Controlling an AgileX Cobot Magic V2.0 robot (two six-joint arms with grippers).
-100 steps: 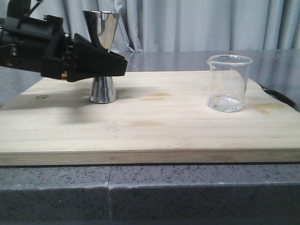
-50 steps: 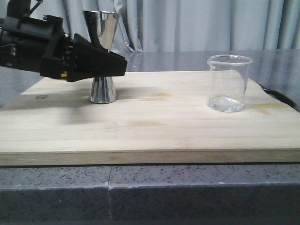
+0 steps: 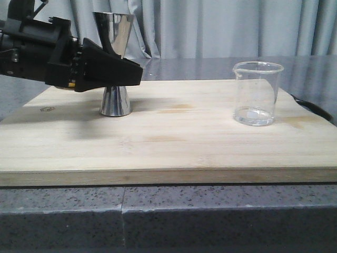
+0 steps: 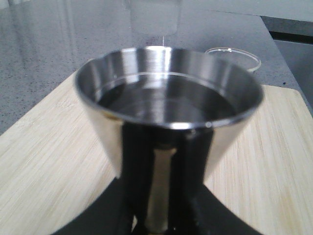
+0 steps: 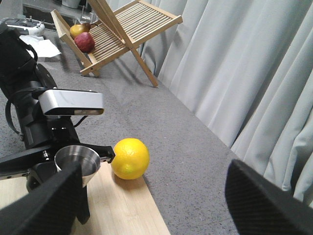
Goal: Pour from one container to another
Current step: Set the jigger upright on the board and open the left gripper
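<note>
Tipping worries me most: my left gripper [image 3: 129,74] pinches the jigger [image 3: 115,100] at its waist on the board [image 3: 174,142]'s left, the beaker [image 3: 256,94] well apart; a skewed lift could topple it. Right gripper [image 5: 156,205] gapes wide, empty.
</note>
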